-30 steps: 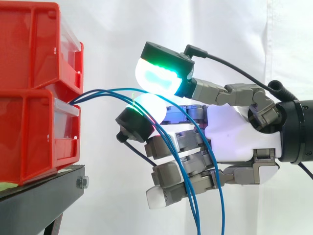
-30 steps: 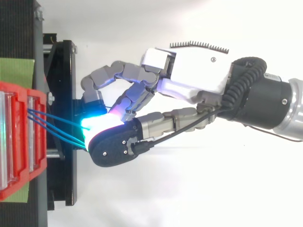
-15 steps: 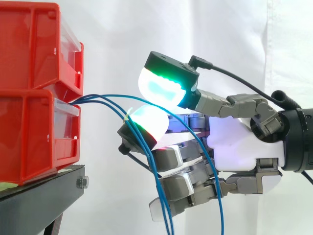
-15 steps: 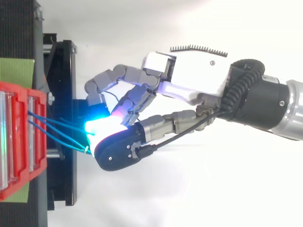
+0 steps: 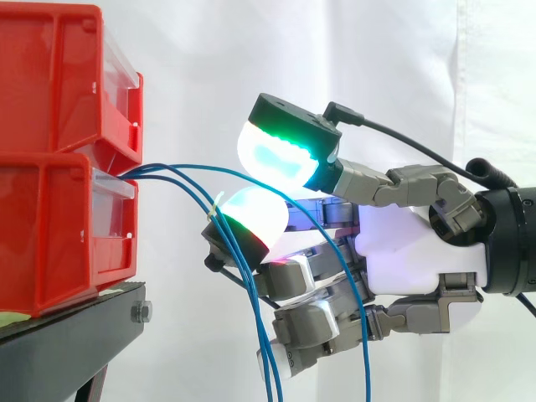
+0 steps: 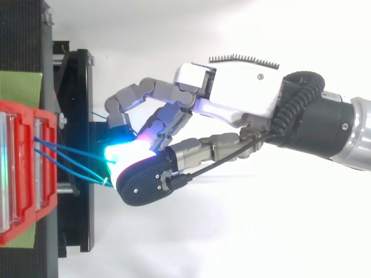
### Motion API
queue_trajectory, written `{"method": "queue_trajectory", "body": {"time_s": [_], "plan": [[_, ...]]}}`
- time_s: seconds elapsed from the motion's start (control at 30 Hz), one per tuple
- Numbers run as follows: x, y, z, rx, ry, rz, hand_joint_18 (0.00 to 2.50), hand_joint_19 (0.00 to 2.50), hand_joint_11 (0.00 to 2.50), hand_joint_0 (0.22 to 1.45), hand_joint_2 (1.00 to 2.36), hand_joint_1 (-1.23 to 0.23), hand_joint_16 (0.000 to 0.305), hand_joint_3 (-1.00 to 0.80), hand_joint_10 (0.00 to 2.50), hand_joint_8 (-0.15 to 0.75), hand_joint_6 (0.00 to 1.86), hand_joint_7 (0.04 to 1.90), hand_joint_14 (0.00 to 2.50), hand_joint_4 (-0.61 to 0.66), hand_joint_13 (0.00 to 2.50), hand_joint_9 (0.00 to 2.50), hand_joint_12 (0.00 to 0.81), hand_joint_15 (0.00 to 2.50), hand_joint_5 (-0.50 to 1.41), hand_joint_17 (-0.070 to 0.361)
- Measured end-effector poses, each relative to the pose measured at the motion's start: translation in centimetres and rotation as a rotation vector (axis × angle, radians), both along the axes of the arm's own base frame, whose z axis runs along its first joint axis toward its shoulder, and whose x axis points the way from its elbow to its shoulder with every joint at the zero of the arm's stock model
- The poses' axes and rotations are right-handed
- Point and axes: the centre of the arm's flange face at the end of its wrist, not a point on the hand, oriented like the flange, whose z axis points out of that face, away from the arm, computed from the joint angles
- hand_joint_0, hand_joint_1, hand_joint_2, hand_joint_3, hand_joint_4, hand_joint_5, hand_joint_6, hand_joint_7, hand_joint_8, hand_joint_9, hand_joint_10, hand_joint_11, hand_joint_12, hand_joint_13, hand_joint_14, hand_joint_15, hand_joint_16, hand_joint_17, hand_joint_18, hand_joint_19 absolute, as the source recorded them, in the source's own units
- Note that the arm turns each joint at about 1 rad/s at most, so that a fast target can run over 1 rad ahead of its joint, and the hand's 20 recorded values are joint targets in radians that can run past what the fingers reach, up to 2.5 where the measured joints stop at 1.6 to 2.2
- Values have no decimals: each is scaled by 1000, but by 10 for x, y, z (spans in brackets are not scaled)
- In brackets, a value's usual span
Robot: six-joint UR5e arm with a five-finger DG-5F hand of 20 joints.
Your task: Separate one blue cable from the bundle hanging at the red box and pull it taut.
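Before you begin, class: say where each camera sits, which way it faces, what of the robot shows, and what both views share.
Side view: beside the work at its height, looking level across red bins and blue cables; the hand comes from the right.
Top view: above, looking down; hand and arm come from the right.
Shared: bins, cables, black stand, hand.

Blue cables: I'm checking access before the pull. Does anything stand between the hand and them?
Nothing visible does. The hand sits right among the blue cables, a little out from the red box: one cable arches into it, two others drop across its front.
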Motion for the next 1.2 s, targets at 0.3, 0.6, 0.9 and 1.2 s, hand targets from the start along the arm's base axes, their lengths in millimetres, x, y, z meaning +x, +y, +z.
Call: {"method": "queue_trajectory", "body": {"time_s": [0.3, 0.6, 0.9, 1.2], "plan": [[0, 0, 0, 1, 0, 0, 668, 575, 1230, 462, 1000, -555, 50, -500, 19, 272, 849, 1242, 21, 19, 1167, 1097, 367, 1233, -206, 113], [0, 1, 0, 3, 0, 1, 680, 562, 1223, 446, 1000, -565, 52, -500, 19, 275, 849, 1189, 21, 40, 1173, 1087, 368, 1210, -205, 117], [-1, 1, -1, 3, 2, 0, 626, 603, 1236, 618, 1001, -623, 42, -483, 24, 226, 843, 1319, 26, -9, 1132, 1058, 305, 1253, -203, 95], [0, 1, -1, 4, -2, 0, 627, 603, 1232, 605, 1029, -713, 42, -159, 24, 229, 873, 1432, 27, -33, 1128, 1051, 312, 1259, -184, 94]]}}
